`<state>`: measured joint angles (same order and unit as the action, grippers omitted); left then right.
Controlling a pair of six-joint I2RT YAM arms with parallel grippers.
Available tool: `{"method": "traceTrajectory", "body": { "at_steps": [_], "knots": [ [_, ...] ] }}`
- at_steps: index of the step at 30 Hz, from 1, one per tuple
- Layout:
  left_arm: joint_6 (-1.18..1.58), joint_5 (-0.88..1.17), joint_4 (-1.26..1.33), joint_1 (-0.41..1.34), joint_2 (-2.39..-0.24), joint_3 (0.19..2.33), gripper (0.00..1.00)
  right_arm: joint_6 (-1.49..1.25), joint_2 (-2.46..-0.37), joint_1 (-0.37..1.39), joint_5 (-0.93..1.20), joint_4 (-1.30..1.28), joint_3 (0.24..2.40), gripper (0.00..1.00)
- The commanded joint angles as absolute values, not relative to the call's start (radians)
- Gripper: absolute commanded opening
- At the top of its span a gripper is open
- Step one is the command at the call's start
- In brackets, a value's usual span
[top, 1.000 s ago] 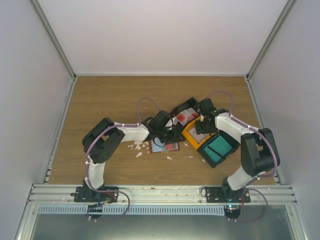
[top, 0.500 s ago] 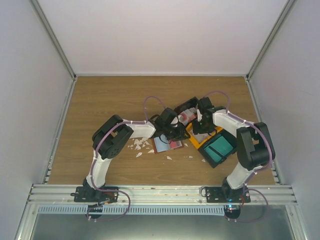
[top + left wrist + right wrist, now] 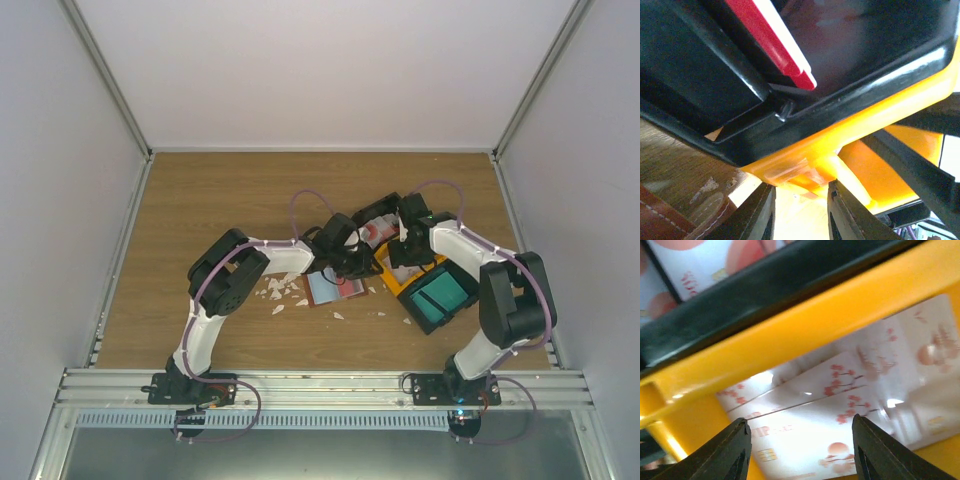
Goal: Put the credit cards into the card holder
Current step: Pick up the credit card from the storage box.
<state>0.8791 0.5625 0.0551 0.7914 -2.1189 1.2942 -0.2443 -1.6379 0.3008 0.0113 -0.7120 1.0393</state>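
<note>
Our right hand [image 3: 800,452] hangs released over the cards [image 3: 830,410] in the yellow bin [image 3: 790,340]; we might pinch several stacked ones. Our left hand [image 3: 800,215] (partly closed) could shove that bin; the holder [image 3: 333,290] lies on the surface [image 3: 200,210] nearby.

The yellow bin [image 3: 790,335] holds whitish cards [image 3: 830,420] printed with red blossoms (and peach-coloured discs). A red-and-white card [image 3: 775,47] lies in the black bin [image 3: 875,85]. The tabletop [image 3: 220,200] is brown wood-grain.

The left arm [image 3: 275,262] hides part of the card holder [image 3: 333,291].
</note>
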Motion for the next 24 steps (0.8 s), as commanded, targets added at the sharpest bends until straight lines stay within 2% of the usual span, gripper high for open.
{"method": "traceTrajectory", "body": {
  "at_steps": [1,7,11,20,24],
  "knots": [
    [0.865,0.542,0.077,0.796,-2.145,1.315,0.31,-0.270,-1.651,0.292,-0.155,-0.719,1.053,0.60],
    [0.873,0.553,0.087,0.796,-2.152,1.316,0.31,-0.255,-1.715,0.292,-0.146,-0.715,1.063,0.69],
    [0.872,0.559,0.089,0.796,-2.157,1.319,0.31,-0.233,-1.738,0.292,-0.080,-0.716,1.063,0.70],
    [0.871,0.580,0.095,0.796,-2.179,1.338,0.30,-0.222,-1.656,0.292,0.097,-0.749,1.061,0.54],
    [0.869,0.588,0.095,0.796,-2.191,1.354,0.30,-0.217,-1.606,0.292,0.164,-0.753,1.046,0.50]
  ]
}}
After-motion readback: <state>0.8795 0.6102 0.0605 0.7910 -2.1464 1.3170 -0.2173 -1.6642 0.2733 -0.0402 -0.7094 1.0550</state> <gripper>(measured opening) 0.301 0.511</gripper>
